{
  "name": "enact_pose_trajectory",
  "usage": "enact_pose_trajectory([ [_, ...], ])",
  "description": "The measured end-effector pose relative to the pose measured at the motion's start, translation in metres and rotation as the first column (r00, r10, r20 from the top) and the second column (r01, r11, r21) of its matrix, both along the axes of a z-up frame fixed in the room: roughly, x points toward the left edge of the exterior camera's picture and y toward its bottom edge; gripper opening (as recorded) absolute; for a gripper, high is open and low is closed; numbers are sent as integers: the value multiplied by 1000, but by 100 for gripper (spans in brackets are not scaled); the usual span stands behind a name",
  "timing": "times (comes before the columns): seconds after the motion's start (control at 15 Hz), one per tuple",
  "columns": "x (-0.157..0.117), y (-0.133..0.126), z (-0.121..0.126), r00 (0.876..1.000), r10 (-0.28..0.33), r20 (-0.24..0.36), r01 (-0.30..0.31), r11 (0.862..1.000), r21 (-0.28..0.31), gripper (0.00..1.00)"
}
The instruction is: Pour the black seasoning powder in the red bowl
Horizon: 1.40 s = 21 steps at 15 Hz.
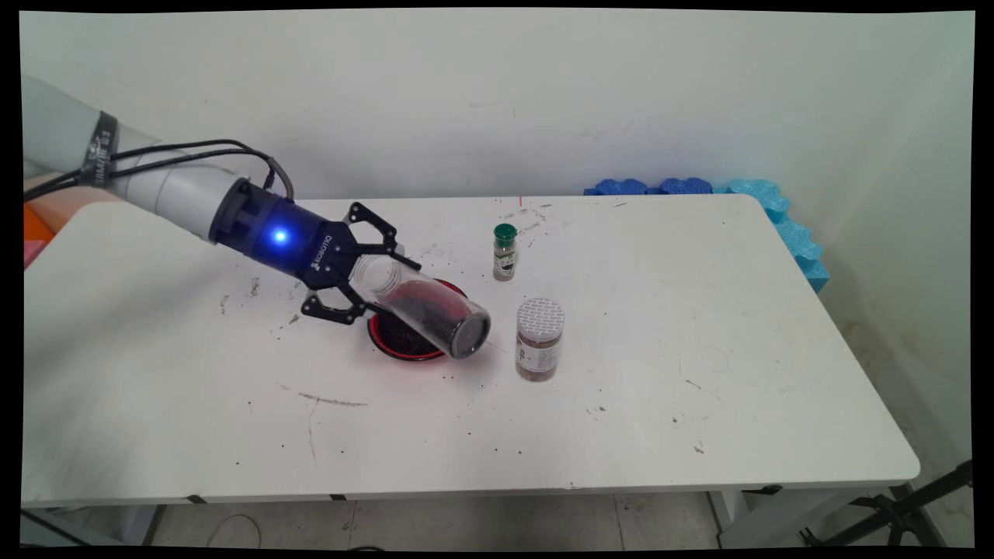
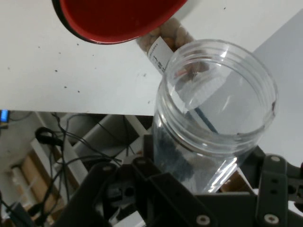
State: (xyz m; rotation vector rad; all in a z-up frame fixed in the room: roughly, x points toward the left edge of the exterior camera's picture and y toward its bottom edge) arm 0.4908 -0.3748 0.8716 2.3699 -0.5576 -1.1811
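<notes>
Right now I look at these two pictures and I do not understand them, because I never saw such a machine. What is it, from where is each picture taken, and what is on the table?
The machine is a white robot arm that ends in a black two-finger hand. The main view comes from a fixed camera above the table's near side. The hand view comes from a camera on the hand itself, looking along its fingers.

The hand is shut on a clear plastic jar, held tilted over a red dish on the white table. The jar has dark grains inside; the dish looks dark inside too.

To the right of the dish stand two closed jars: a small spice jar with a green cap, farther back, and a wider brown jar with a silver-patterned lid, nearer the camera. Blue foam pieces lie at the table's far right corner.
</notes>
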Motion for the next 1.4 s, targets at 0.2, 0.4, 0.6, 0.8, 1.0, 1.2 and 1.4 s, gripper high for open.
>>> enact_pose_trajectory([
  [0.2, 0, -2, -5, 999, 33, -30, -32, 999, 34, 0],
  [0.4, -1, -3, -10, 996, 63, -58, -59, 996, 65, 0],
  [0.6, -3, -4, -16, 991, 99, -89, -90, 991, 102, 0],
  [0.8, -4, -4, -20, 986, 126, -112, -111, 985, 131, 0],
  [1.0, -5, -5, -25, 979, 155, -134, -133, 978, 164, 0],
  [1.2, -5, -6, -29, 970, 187, -154, -156, 968, 195, 0],
  [1.4, -6, -7, -32, 960, 219, -174, -178, 958, 225, 0],
])
